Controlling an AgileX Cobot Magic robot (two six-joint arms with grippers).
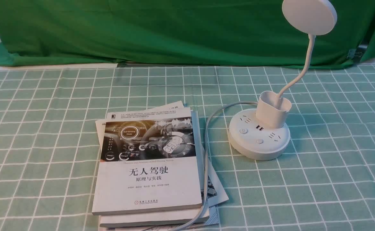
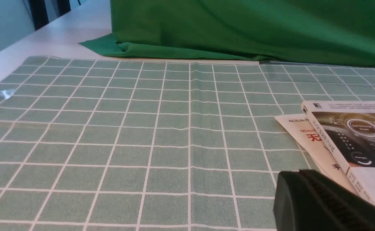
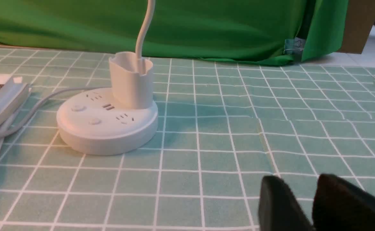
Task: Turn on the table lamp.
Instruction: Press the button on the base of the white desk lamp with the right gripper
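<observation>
Checked tablecloth lies beneath the right gripper, jaws parted, empty; left gripper cannot be judged.

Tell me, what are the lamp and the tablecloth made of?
The lamp looks like smooth matte white plastic: even colour, rounded moulded edges, soft sheen. Its neck curves, so it is probably something bendy under a white skin. The tablecloth seems to be thin coated cloth or vinyl, I can't tell which: printed squares, shallow creases.
</observation>
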